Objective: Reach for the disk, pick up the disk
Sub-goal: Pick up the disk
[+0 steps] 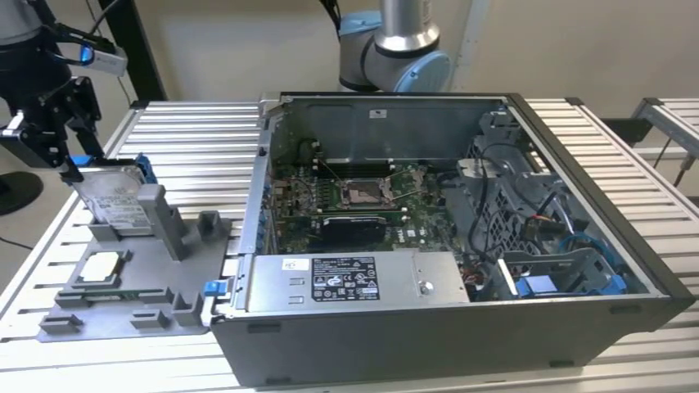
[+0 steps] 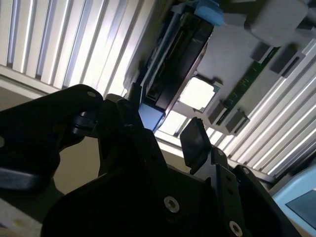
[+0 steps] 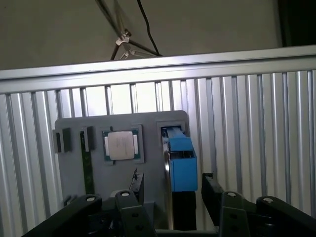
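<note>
Hanging at the upper edge of the disk (image 1: 114, 201), the gripper (image 1: 69, 162) is seen in the exterior view, where the drive stands on edge in a grey holder (image 1: 137, 307) on the slatted counter (image 1: 186, 131), to that view's left of the open computer case (image 1: 459, 336). In the second wrist view we see the gripper (image 2: 163, 129) spread wide, a finger to each side of the disk's blue bracket (image 2: 150, 117), neither pad plainly touching it. In the first wrist view the blue bracket (image 3: 181, 160) sits between the parted fingers (image 3: 210, 190), nearer one than the other. We judge a good grasp here wants the jaws centred across the thin edge, squared to the flat faces, seated deep enough to grip firmly, and kept clear of the small chip (image 3: 121, 145) beside it.
</note>
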Tool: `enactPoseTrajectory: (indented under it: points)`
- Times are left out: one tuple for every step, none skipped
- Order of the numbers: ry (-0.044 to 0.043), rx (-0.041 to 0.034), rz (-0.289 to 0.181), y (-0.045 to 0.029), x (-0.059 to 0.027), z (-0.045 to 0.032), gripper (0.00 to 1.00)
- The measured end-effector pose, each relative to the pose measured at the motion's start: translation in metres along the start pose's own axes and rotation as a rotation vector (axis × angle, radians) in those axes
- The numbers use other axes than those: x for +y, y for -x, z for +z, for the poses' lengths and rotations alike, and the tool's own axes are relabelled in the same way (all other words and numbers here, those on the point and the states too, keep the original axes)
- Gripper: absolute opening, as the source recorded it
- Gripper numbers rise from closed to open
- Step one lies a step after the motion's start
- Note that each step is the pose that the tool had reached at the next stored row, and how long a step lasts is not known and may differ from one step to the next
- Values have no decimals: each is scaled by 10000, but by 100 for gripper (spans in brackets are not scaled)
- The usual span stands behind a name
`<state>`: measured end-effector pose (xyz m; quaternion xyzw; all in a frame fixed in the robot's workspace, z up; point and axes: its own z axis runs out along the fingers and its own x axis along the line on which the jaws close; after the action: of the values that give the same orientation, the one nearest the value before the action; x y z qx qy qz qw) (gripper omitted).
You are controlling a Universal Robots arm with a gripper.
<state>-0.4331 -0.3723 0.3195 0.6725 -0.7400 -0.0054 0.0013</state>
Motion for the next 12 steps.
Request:
enactPoseTrajectory:
  points:
    - [0, 2, 0, 0, 1, 18, 100]
    - [-1, 3, 0, 0, 2, 36, 100]
    - [-1, 5, 0, -1, 3, 55, 100]
    - [0, 8, 0, -1, 4, 73, 100]
    - [0, 12, 0, -1, 5, 91, 100]
    - [-1, 14, -1, -1, 5, 109, 100]
    - [-1, 17, 0, -2, 6, 127, 100]
    - [-2, 19, 0, -2, 7, 146, 100]
    - [-2, 21, 0, -2, 8, 163, 100]
    - [-2, 24, 0, -2, 9, 182, 100]
    - [-2, 27, 0, -2, 9, 199, 100]
    - [-2, 29, 0, -3, 11, 219, 100]
